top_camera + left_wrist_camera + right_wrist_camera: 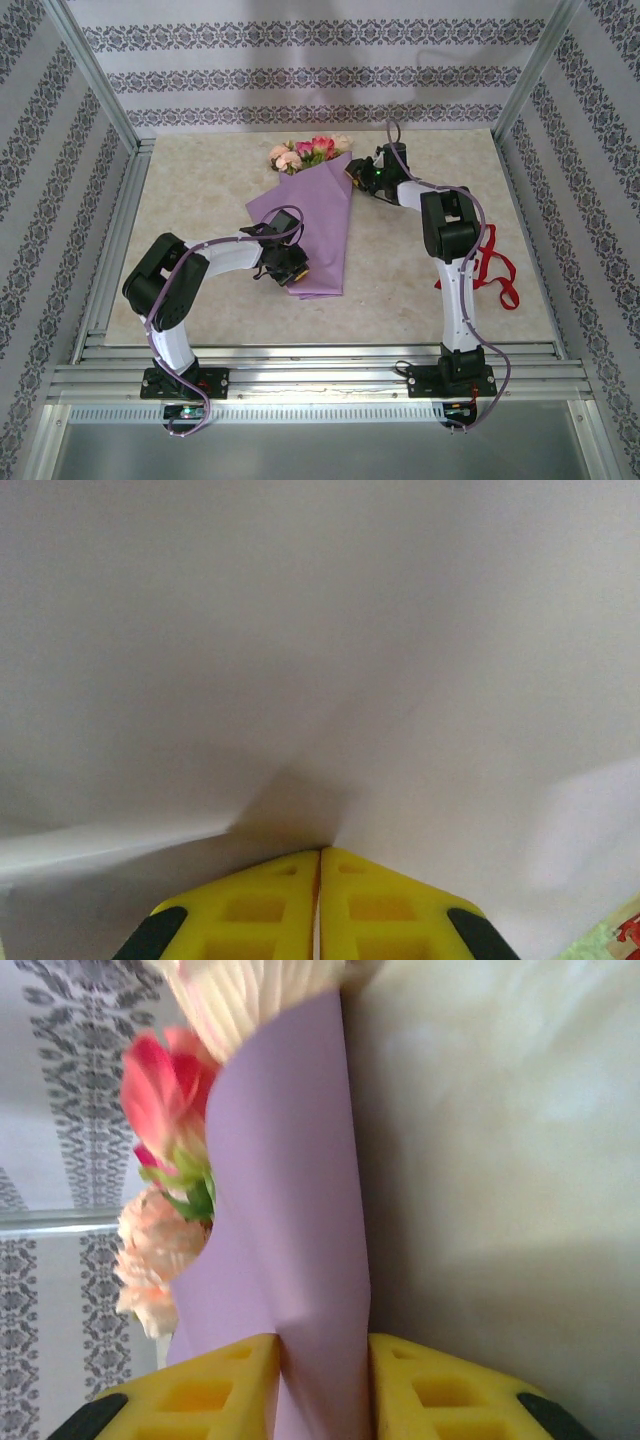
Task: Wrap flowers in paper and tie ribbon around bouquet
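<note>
Beige tabletop (200, 200): bouquet (312, 225) lengthwise, flowers (310, 152) toward back wall (300, 70)

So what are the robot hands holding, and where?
The left gripper pinches the purple paper near the end far from the roses. The paper's other end sits in the right gripper; whether it grips cannot be told.
</note>
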`<state>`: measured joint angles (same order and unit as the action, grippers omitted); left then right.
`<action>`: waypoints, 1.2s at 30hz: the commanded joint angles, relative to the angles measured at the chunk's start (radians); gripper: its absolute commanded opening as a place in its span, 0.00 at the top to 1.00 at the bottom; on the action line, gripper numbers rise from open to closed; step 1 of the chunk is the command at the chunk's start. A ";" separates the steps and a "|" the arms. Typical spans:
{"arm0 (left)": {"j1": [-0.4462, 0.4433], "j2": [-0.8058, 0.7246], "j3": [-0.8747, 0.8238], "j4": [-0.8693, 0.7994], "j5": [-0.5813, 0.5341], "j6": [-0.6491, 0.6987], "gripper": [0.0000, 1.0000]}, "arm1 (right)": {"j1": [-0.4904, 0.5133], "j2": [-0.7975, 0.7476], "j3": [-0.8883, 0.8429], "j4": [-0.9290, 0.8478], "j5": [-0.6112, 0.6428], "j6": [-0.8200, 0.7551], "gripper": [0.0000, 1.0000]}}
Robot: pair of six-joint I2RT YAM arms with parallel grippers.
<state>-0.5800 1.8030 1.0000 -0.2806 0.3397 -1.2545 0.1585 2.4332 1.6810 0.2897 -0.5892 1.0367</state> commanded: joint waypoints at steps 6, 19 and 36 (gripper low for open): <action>0.009 0.077 -0.031 -0.093 -0.019 0.036 0.93 | -0.019 0.081 0.119 -0.007 0.040 0.038 0.97; 0.012 0.084 -0.035 -0.080 -0.010 0.043 0.93 | -0.017 0.179 0.284 -0.034 0.040 0.091 0.88; 0.020 0.096 -0.047 -0.068 -0.016 0.054 0.93 | 0.021 -0.349 -0.520 0.032 0.019 0.005 0.47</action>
<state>-0.5671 1.8133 1.0054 -0.2760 0.3695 -1.2293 0.1459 2.1731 1.3018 0.2920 -0.5365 1.0737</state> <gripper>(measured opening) 0.068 0.531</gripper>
